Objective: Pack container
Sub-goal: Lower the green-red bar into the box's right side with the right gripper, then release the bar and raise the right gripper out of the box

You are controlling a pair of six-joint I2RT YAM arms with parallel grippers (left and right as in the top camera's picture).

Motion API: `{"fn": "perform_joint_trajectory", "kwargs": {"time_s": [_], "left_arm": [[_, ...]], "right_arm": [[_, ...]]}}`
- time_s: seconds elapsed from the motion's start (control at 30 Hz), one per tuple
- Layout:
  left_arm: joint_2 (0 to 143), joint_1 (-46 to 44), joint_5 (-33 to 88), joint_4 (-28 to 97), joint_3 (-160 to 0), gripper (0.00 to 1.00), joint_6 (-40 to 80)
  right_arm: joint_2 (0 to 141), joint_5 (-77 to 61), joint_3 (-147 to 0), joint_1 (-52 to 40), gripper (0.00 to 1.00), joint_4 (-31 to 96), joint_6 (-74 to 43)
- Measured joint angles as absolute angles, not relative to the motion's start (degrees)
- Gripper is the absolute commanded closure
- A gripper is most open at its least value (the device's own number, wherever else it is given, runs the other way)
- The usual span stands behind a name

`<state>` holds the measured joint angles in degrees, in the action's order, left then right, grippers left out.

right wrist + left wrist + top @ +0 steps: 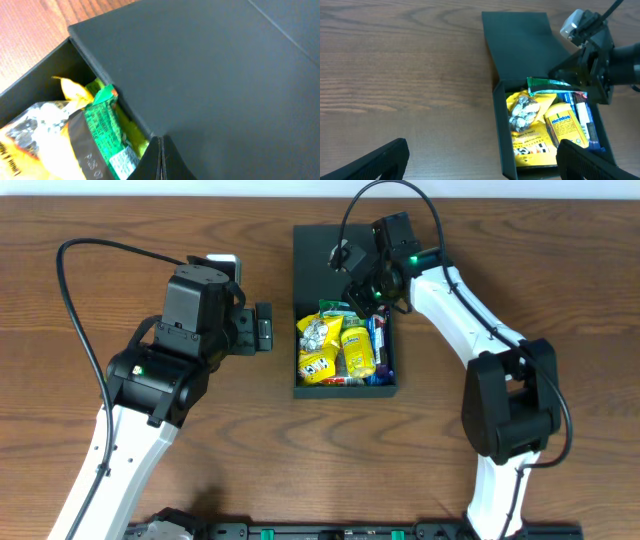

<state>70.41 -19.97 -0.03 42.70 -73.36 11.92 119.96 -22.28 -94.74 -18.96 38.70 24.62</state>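
The container is a dark box in the middle of the table, its flap lid lying open and flat at the far side. It holds yellow snack packets, a Mentos pack and a green packet. My right gripper is shut, its tips at the lid close to the hinge; nothing shows between the fingers. It also shows in the left wrist view. My left gripper is open and empty, just left of the container.
Brown wooden table all round the container. The right arm reaches in from the right over the container's far right corner. The left arm lies on the left side.
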Motion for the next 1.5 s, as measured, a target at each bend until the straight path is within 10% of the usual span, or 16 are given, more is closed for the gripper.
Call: {"fn": "perform_joint_trajectory", "kwargs": {"time_s": [1.5], "left_arm": [[70.4, -20.0, 0.0, 43.3, -73.4, 0.05, 11.9]], "right_arm": [[116.7, -23.9, -86.9, -19.0, 0.99, 37.8, 25.4]]}}
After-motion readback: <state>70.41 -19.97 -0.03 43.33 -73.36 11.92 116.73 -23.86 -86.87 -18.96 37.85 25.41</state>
